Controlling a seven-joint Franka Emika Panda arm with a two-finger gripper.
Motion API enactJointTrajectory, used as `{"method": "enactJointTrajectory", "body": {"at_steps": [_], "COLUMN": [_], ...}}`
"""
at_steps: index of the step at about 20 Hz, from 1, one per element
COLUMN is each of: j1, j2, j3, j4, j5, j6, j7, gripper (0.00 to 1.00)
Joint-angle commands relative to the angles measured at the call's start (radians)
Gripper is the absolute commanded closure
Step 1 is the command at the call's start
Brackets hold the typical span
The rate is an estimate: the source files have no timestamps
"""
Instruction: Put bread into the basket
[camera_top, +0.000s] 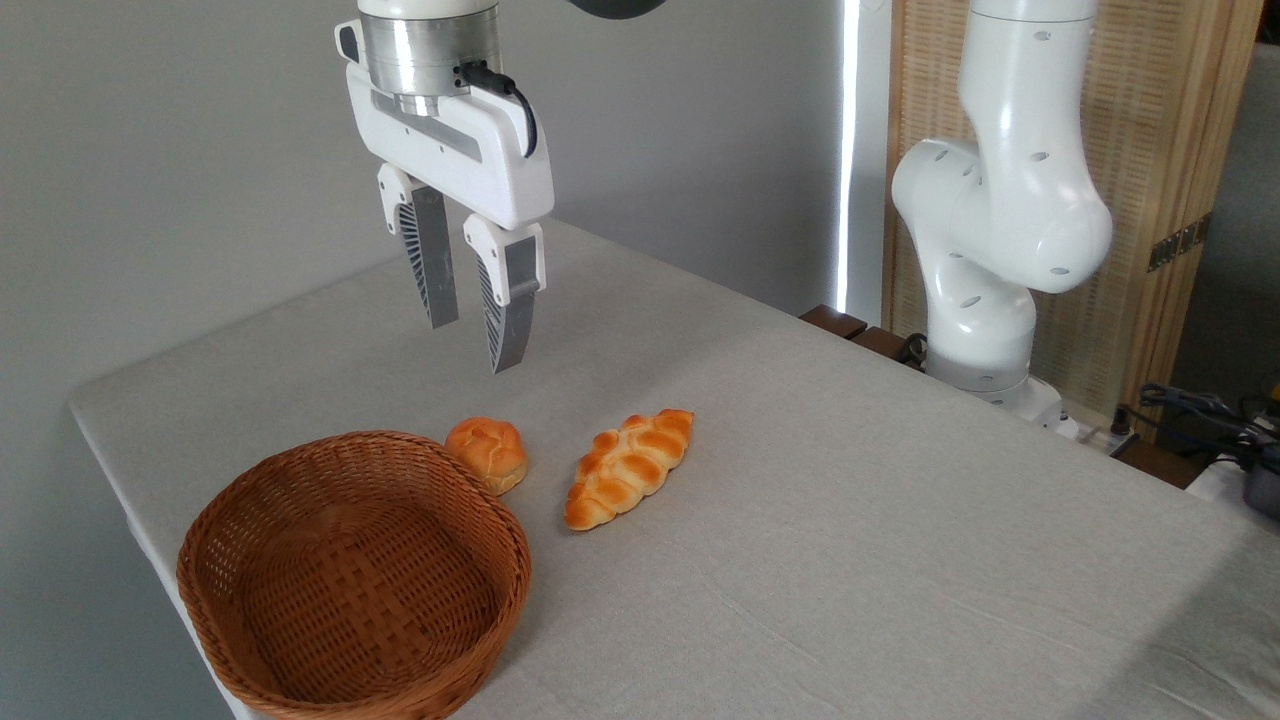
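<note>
Golden-orange bread (487, 452) sits on the grey-clothed counter (850, 500), touching the far rim of the empty wicker basket (300, 640). Above it the gripper (476, 340) hangs released, holding nothing. Descend straight, straddling the bun alone, avoiding the basket rim and the braided loaf (630, 467) nearby.

bread (487, 453) sits at the basket's (240, 520) 1 o'clock rim (touching it); gripper (473, 345) hangs parted above, empty.

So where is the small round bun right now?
The round bun sits on the table, beside the basket rim, left of the braided loaf.
</note>
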Motion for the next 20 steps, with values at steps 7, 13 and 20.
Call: {"method": "enactJointTrajectory", "body": {"at_steps": [7,13,20], "j1": [0.002,0.001,0.001], "j2": [0.008,0.008,0.008], "j3": [0.049,0.049,0.049], "j4": [0.041,0.041,0.041], "j5": [-0.03,-0.037,-0.037], "j6": [-0.018,-0.018,-0.018], "j7": [0.019,0.02,0.02], "gripper": [0.0,0.0,0.0]}}
